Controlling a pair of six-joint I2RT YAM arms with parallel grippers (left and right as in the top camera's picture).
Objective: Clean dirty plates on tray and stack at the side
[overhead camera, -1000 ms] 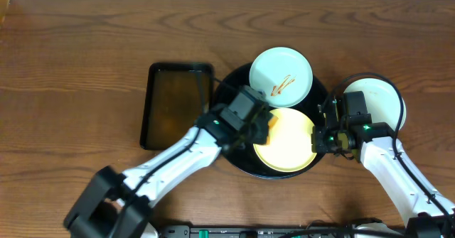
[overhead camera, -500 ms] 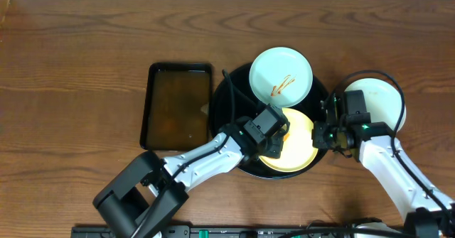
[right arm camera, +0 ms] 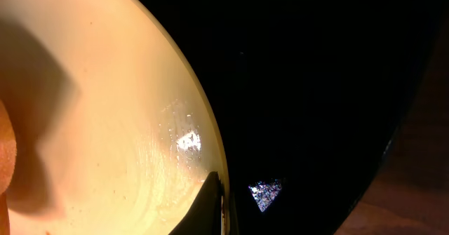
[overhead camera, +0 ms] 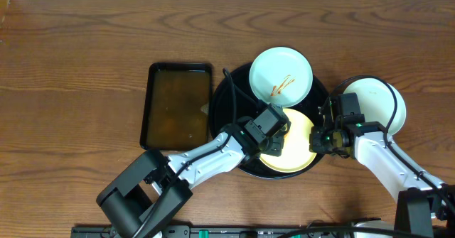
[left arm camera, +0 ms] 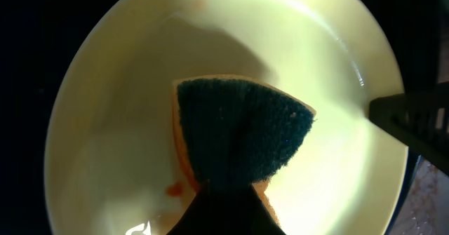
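A pale yellow plate (overhead camera: 298,130) lies at the front of the round black tray (overhead camera: 238,103). My left gripper (overhead camera: 274,142) is shut on an orange sponge with a dark green scouring face (left arm camera: 238,137) and presses it onto the yellow plate (left arm camera: 126,109). A small orange sauce spot (left arm camera: 173,188) sits beside the sponge. My right gripper (overhead camera: 318,138) is shut on the yellow plate's right rim (right arm camera: 210,144). A mint-blue plate (overhead camera: 281,74) with orange streaks lies at the tray's back. A third pale plate (overhead camera: 384,99) rests on the table right of the tray.
A rectangular black pan (overhead camera: 178,104) of brownish water stands just left of the tray. The right arm lies over part of the plate on the table. Bare wooden table (overhead camera: 85,67) extends to the left and back.
My left gripper moved right with the sponge from above the yellow plate's left part down onto it. The right gripper stayed on the plate's rim.
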